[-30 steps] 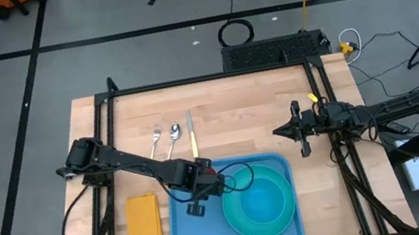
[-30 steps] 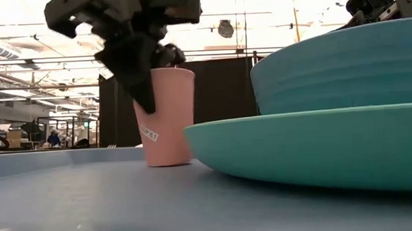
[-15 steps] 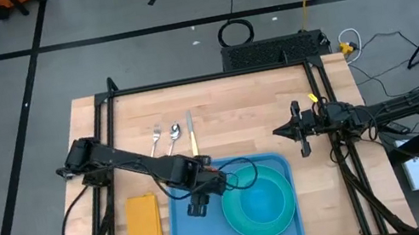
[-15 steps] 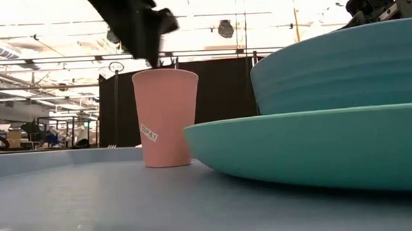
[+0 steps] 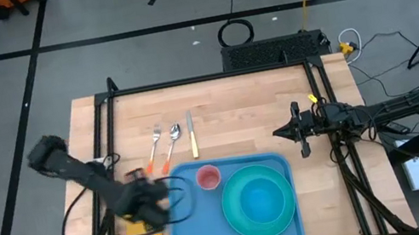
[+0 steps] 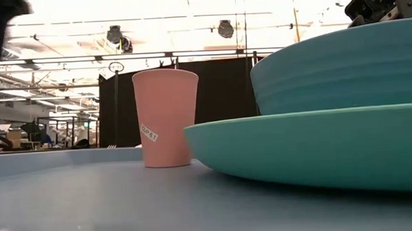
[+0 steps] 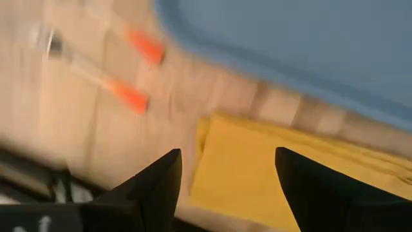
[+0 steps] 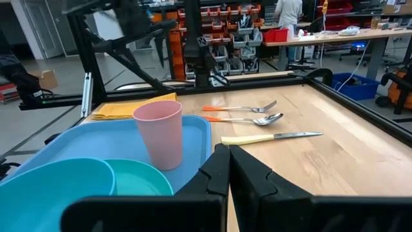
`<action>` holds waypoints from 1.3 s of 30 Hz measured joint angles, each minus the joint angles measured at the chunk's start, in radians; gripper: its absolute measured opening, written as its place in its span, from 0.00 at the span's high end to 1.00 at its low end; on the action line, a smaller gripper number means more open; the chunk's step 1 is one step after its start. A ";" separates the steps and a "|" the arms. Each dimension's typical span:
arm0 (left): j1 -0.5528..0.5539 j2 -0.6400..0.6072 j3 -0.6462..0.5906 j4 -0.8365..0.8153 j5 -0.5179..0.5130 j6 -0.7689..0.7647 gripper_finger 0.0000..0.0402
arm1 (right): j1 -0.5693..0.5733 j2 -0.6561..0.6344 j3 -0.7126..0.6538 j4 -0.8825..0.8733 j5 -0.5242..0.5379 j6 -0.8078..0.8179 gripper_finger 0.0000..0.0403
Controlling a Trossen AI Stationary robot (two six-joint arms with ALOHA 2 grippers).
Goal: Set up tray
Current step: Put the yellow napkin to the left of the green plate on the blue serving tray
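The blue tray (image 5: pixel 191 233) lies at the table's near edge. On it stand a pink cup (image 5: pixel 207 177), upright on its base, and a teal bowl (image 5: pixel 259 199) resting in a teal plate (image 6: pixel 312 146). The cup also shows in the low view (image 6: pixel 166 117) and the right wrist view (image 8: pixel 159 132). My left gripper (image 5: pixel 156 213) is open and empty, above the yellow napkin (image 7: pixel 257 167) that lies left of the tray. My right gripper (image 5: pixel 302 140) is shut and empty, over the table's right side.
A fork (image 5: pixel 155 142), a spoon (image 5: pixel 172 139) and a knife (image 5: pixel 192 133) lie side by side on the wood beyond the tray. Bare wood lies between the cutlery and my right gripper. A black frame runs along the table's edges.
My left gripper has risen from the pink cup and swung fast toward the table's left edge, and is now over the napkin. The cup stays upright on the tray.
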 joint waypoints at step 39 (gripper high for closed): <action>-0.342 -0.310 -0.727 0.456 0.110 -1.270 0.15 | 0.000 0.000 0.000 0.037 0.003 -0.009 1.00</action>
